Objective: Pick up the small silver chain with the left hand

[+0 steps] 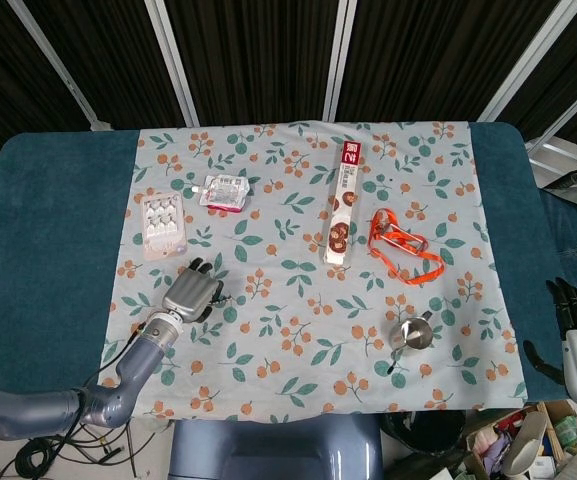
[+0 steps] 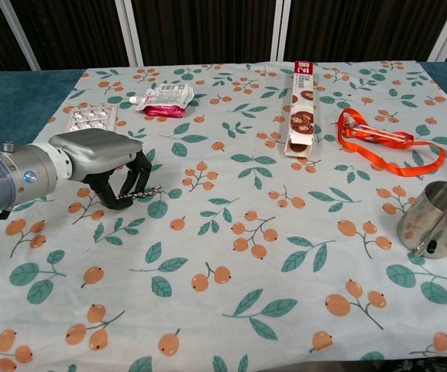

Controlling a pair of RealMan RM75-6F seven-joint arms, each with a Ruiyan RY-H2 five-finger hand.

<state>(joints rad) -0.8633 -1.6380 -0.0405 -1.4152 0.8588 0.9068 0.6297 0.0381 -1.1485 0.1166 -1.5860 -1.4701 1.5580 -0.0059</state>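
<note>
My left hand (image 2: 103, 159) lies low over the flowered cloth at the left, fingers curled down and inward. The small silver chain (image 2: 149, 191) is pinched under those fingertips. Its free end sticks out to the right, just above the cloth. In the head view the same left hand (image 1: 190, 295) sits below the blister pack, and the chain is barely visible beside it. My right hand (image 1: 573, 318) hangs off the table's right edge, holding nothing, its dark fingers apart.
A pill blister pack (image 2: 91, 116) and a pink pouch (image 2: 161, 99) lie behind the left hand. A long snack box (image 2: 301, 97) lies mid-table, an orange lanyard (image 2: 382, 147) to its right, and a steel cup (image 2: 434, 219) at the near right.
</note>
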